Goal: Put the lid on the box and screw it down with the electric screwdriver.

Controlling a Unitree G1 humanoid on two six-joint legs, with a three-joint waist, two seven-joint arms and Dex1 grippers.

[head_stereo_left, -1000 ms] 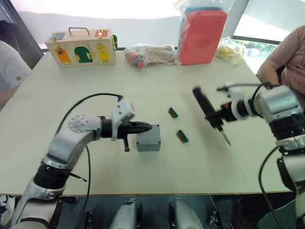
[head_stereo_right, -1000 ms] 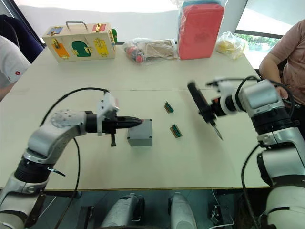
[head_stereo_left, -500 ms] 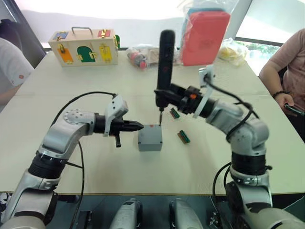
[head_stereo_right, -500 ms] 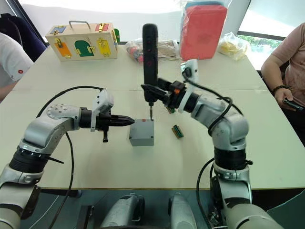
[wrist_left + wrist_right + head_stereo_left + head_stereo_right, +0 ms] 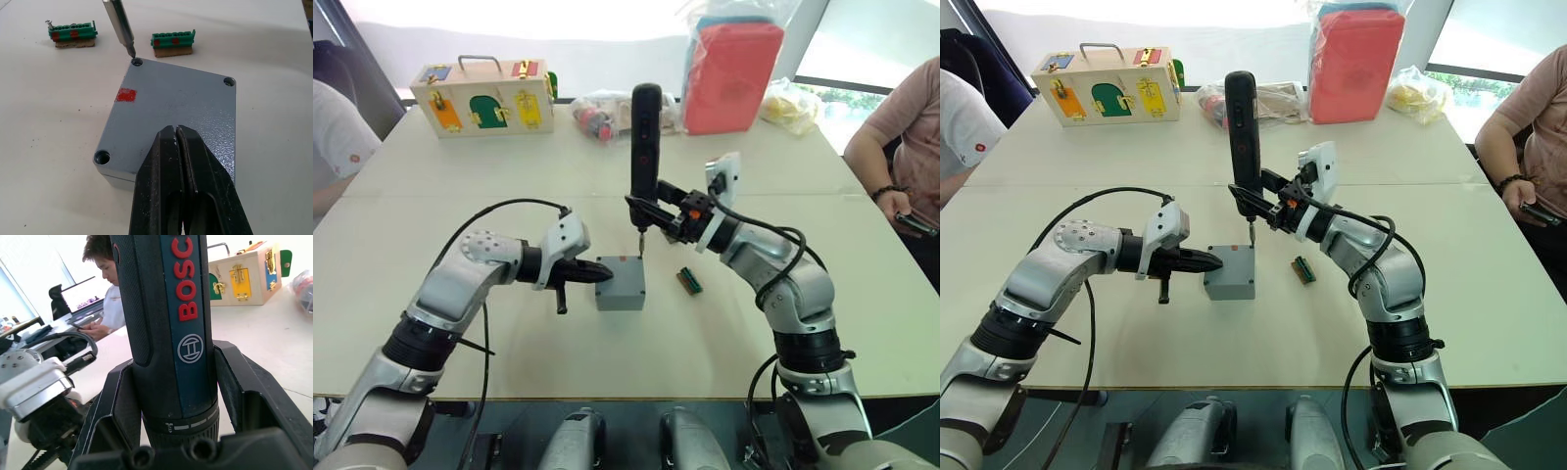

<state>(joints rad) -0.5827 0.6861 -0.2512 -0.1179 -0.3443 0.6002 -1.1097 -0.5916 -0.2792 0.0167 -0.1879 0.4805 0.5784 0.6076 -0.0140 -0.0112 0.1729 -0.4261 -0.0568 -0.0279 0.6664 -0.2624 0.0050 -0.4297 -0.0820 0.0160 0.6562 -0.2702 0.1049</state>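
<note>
Lid seated on box mid-table; left gripper clenched, tips resting on lid; right gripper grasping upright electric screwdriver, bit at a corner screw hole

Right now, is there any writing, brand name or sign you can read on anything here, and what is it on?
"BOSCH", red letters running along the electric screwdriver held in the right gripper.
A round Bosch logo sits below that word on the same tool.
Small marks on the tool's collar ring: too small to read.
A plain red patch, no letters, on the lid of the box.
</note>
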